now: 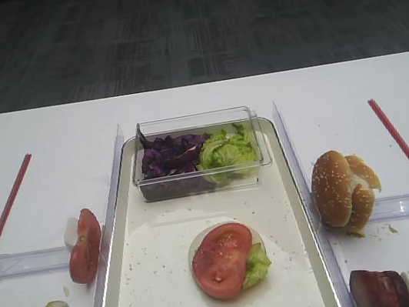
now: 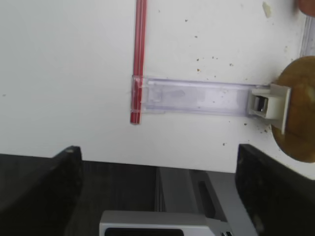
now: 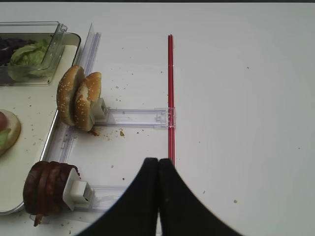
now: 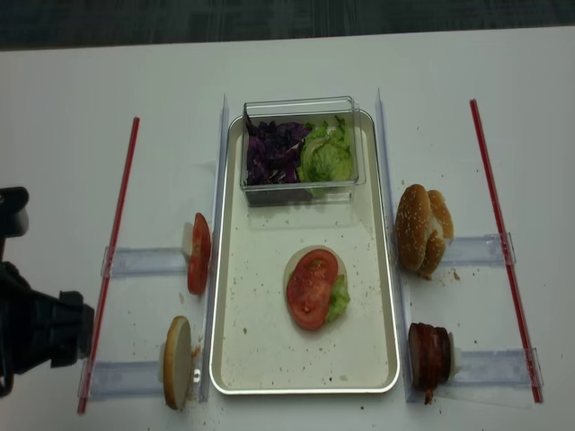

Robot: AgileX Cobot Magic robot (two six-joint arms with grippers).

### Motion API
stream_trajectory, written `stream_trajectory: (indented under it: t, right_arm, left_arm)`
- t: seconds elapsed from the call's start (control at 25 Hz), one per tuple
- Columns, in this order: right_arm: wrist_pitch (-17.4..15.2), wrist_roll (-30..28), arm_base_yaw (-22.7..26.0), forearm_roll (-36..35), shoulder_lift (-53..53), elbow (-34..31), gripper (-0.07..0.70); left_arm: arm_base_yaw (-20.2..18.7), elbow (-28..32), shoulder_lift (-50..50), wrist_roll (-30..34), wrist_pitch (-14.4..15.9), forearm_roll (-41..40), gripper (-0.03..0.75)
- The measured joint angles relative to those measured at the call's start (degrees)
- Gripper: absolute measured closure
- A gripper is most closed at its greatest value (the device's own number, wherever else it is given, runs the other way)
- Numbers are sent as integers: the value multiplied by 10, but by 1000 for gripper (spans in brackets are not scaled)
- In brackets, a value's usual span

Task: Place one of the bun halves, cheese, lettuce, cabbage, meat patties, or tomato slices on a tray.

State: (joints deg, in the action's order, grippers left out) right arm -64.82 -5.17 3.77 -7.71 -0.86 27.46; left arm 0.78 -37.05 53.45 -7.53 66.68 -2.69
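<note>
Left side: the left gripper (image 2: 157, 196) is well above the near table (image 4: 54, 90) edge, jaws spread wide and empty, beside the lone bun half (image 4: 176, 361) standing on edge in its clear holder (image 2: 197, 97). In the realsense view only the dark arm body is seen at the left border, well apart from the tray (image 4: 269, 377). A tomato slice (image 4: 199, 253) stands on edge in the holder just beyond, near the tray's left rim.

Centre: on the tray a stack is under way: a pale bun base, lettuce (image 4: 339, 296) showing at its right, a tomato slice on top (image 4: 311, 287). The clear tub (image 4: 301, 112) at the tray's far end holds cabbage (image 4: 274, 153) and more lettuce.

Right side: two bun halves (image 4: 422, 229) and the meat patties (image 4: 429, 355) stand in holders just outside the right rim. The right gripper (image 3: 158, 169) is held back out of the realsense and exterior views, jaws closed on nothing.

Judgement: between placements; the right arm parked clear, the left moving. The next move calls for one ingredient to be chosen, perhaps a patty, approached with jaws opened first on the right side, lifted from its holder and set on the stack.
</note>
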Motion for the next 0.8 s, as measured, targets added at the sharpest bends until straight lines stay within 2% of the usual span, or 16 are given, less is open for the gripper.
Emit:
stream_trajectory:
  t: [0.48,0.8]
  right_arm:
    - [0,0,0,0,0,0,595]
    - [0,1,0,0,0,0,595]
  left_arm:
    - [0,85,-174,10,-3,0,139]
    - [0,90,-305,24,-1,-2,139]
